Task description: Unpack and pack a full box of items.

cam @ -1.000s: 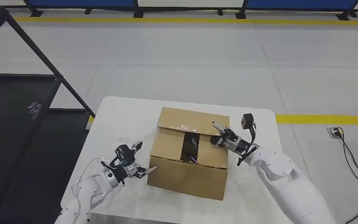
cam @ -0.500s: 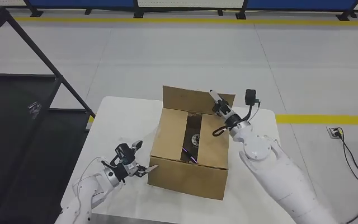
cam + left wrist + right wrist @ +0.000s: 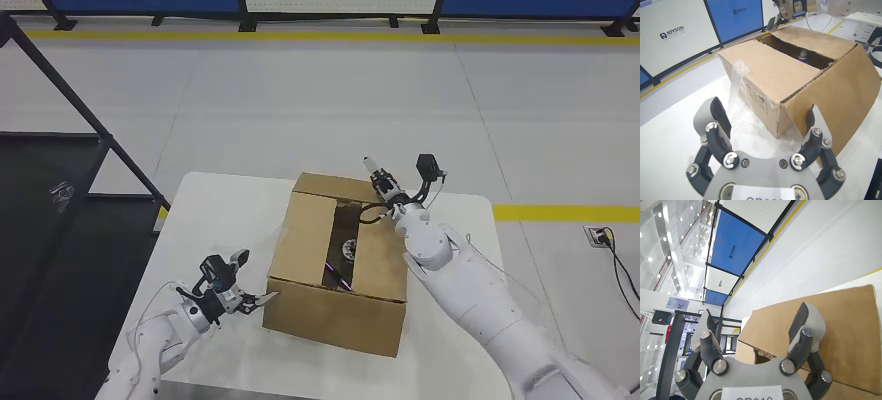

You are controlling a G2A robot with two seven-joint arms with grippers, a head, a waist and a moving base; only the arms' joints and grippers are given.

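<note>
A brown cardboard box [image 3: 340,265] stands in the middle of the white table [image 3: 215,225]. Its two long top flaps [image 3: 772,62] lie almost flat with a dark gap between them. In that gap I see a dark bottle top [image 3: 803,55] and a purple item [image 3: 338,283]. A loose strip of clear tape [image 3: 736,79] hangs from the left side. My left gripper [image 3: 764,106] [image 3: 256,278] is open, low on the table just short of the box's near left corner. My right gripper [image 3: 755,319] [image 3: 374,172] is open above the box's far edge, with cardboard [image 3: 838,332] behind one finger.
A black metal frame [image 3: 90,150] stands off the table's left side. Bare tabletop lies left of the box and at its far left. The table's near edge is close behind my left arm. A yellow floor line [image 3: 565,212] runs to the right.
My right gripper left the top of the right flap and moved to the box's far edge. The far flap stood up half a second ago and now lies lower. My left gripper barely shifted.
</note>
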